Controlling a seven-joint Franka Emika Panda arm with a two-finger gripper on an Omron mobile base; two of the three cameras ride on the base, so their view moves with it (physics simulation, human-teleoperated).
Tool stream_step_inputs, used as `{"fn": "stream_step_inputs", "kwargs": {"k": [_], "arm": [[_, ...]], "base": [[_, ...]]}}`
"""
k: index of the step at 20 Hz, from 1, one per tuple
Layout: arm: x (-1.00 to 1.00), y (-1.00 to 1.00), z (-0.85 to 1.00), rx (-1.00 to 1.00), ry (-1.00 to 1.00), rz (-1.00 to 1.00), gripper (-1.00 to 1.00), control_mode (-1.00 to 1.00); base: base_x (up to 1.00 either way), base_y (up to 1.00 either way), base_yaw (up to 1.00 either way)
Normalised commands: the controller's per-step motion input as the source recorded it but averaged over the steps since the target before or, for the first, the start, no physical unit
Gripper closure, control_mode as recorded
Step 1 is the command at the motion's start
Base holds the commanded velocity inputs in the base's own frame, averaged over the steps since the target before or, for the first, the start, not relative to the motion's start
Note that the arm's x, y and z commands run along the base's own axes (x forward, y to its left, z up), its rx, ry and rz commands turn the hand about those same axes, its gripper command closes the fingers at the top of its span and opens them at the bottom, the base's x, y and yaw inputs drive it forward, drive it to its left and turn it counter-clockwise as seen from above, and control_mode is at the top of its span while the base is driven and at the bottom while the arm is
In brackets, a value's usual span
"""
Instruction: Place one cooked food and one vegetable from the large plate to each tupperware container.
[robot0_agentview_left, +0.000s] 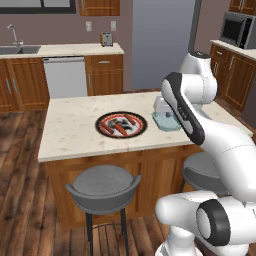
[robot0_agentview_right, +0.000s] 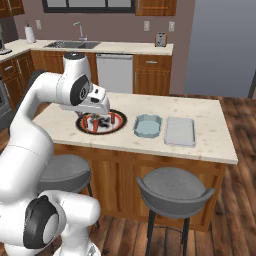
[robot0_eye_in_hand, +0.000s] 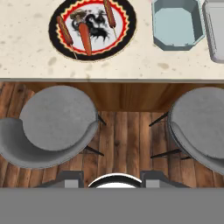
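The arm (robot0_agentview_right: 85, 100) hides part of the large plate (robot0_agentview_right: 118, 122), whose smaller foods seem indistinct.

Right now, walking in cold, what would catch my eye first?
Probably the large plate with its black rim and red ring, on the island counter and holding a carrot and skewered foods. Beside it sit two pale tupperware containers, with grey stools below the counter.

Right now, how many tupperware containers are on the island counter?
2. The pale blue tub sits just right of the large plate; the grey tub lies beside it, further right. Both look empty.
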Motion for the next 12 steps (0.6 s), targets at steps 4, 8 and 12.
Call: {"fn": "stream_step_inputs", "kwargs": {"k": [4, 8, 12], "arm": [[-0.16, 0.0, 0.0, 0.0, 0.01, 0.0, -1.0, -1.0], [-0.44, 0.0, 0.0, 0.0, -0.01, 0.0, -1.0, -1.0], [-0.72, 0.0, 0.01, 0.0, -0.08, 0.0, -1.0, -1.0]], "base": [[0.0, 0.0, 0.0], [0.0, 0.0, 0.0], [0.0, 0.0, 0.0]]}}
